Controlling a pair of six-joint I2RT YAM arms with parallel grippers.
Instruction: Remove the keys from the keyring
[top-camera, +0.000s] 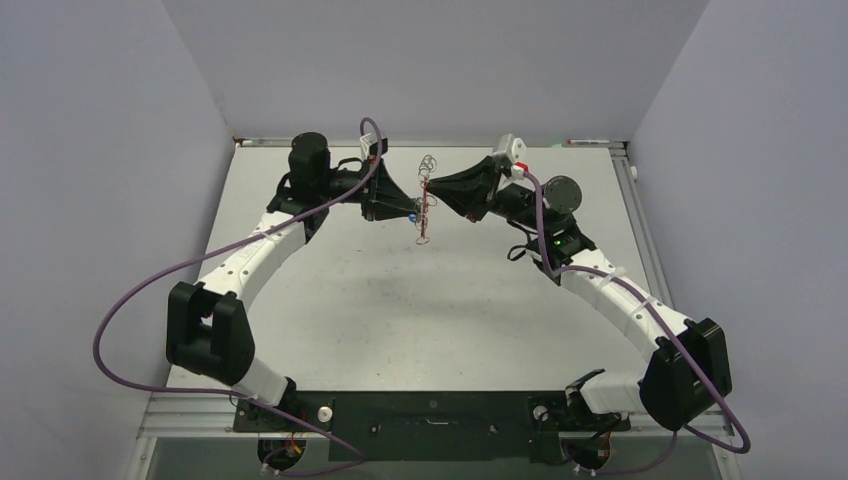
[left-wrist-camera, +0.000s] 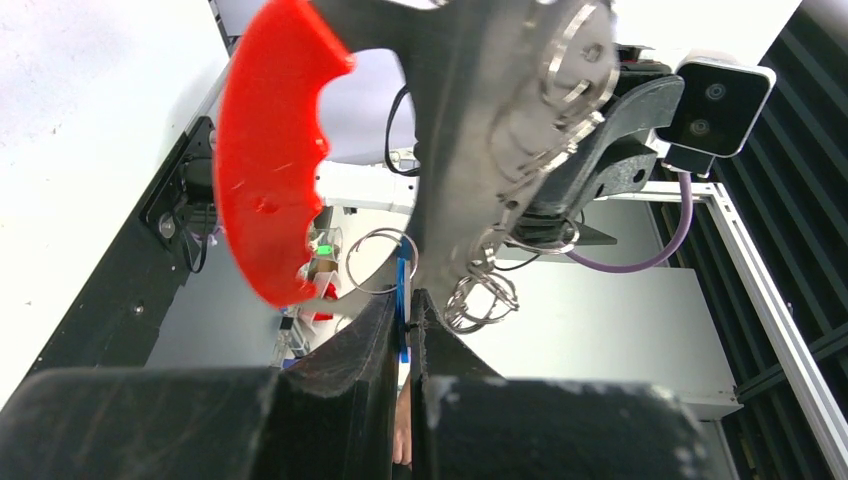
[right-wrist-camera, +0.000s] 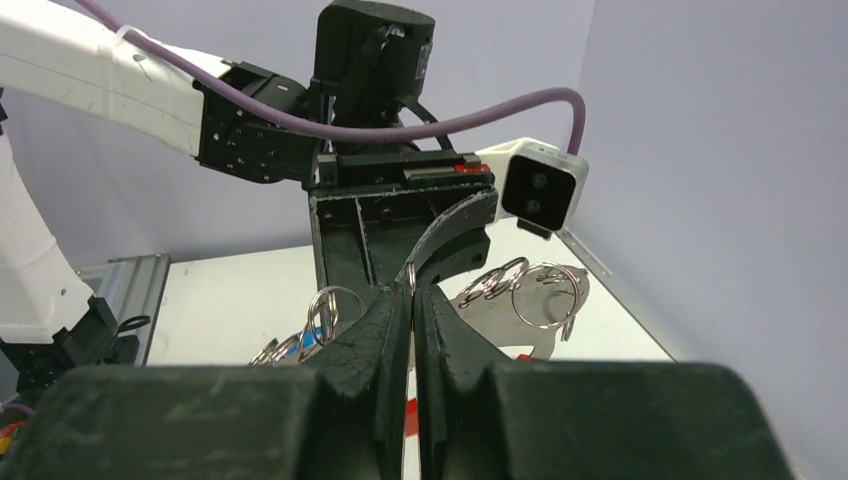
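Red keyring (top-camera: 424, 203) aloft; left gripper (top-camera: 410, 211) pinches blue key (left-wrist-camera: 403, 272).

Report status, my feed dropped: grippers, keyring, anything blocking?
Left gripper shut on blue key. Right gripper shut on keyring, held aloft between them. No obstruction seen.

Keyring (top-camera: 424, 203) is gripped near 12 o'clock of the bench (top-camera: 400, 310), with left claw (top-camera: 414, 208) set at its 9 o'clock and right claw (top-camera: 428, 188) at its 3 o'clock. Wire loops (top-camera: 428, 163) are seen at its 12 and 6 o'clock ends. Blue-headed key (top-camera: 412, 215) is seen at left claw tip.
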